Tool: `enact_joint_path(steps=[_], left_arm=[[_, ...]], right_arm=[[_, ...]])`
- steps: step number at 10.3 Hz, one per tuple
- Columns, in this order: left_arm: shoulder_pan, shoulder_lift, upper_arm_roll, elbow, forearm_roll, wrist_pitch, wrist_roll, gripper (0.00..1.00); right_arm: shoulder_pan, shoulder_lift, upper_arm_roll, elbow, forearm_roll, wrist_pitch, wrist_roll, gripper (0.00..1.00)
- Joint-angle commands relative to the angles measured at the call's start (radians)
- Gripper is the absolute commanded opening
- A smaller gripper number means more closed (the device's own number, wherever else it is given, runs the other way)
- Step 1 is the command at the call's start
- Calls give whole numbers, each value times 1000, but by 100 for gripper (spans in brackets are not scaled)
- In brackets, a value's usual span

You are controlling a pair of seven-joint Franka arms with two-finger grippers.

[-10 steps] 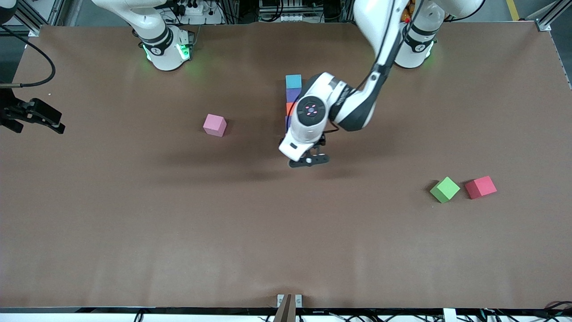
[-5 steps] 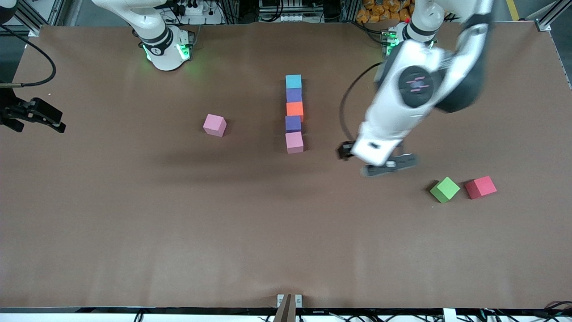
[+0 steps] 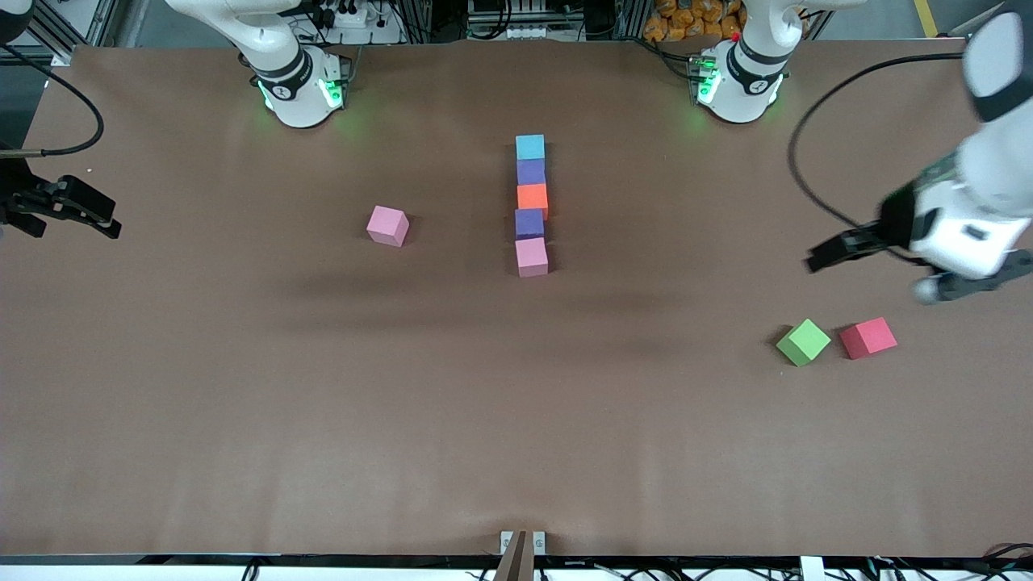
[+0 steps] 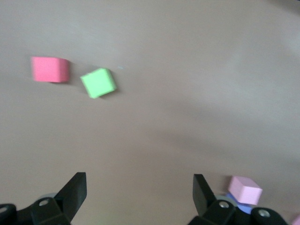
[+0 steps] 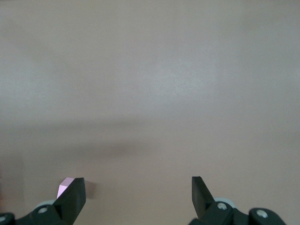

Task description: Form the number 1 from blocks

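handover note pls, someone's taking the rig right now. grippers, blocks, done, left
Left gripper: open, empty, over the table's left-arm end above the green cube and red cube.
Right gripper: open, empty, waiting at the right-arm end.
Done: column of five: light blue block, purple block, orange block, second purple block, pink block.
Left: loose pink block, beside the column toward the right arm's end, possibly for the 1's flag.

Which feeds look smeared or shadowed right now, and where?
Front view: left tool is motion-smeared over the table's left-arm end; the block column, from light blue block to pink block, stays crisp, with soft shadow bands nearer the camera. Left wrist view: red cube and green cube blur. Right wrist view: faint shadow band only.
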Motion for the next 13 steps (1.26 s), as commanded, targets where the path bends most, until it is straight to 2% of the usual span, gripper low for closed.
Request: enact_joint_path(steps=[1,4,6,8,10,13], left_arm=[[16,-36,-60,-17,130,-51,18,100],[27,-128,-59,-69,144,-76,28,100],[57,-154,-59,-80,131,-69,91,100],[73,-196,-59,-122,112,-17,138,100],[88,-214,-59,-133,84,-3,246,100],[88,-225,-59,-132,46,2,252,100]], right_arm=[[2,-9,0,3,-6,-11,-12,100],[2,-9,2,3,-7,-20,-12,100],[2,-9,3,3,-7,-20,-12,100],[2,-7,3,3,-7,-29,-12,100],[2,-7,3,3,-7,-33,-12,100],[2,-9,5,1,-6,-40,-12,100]])
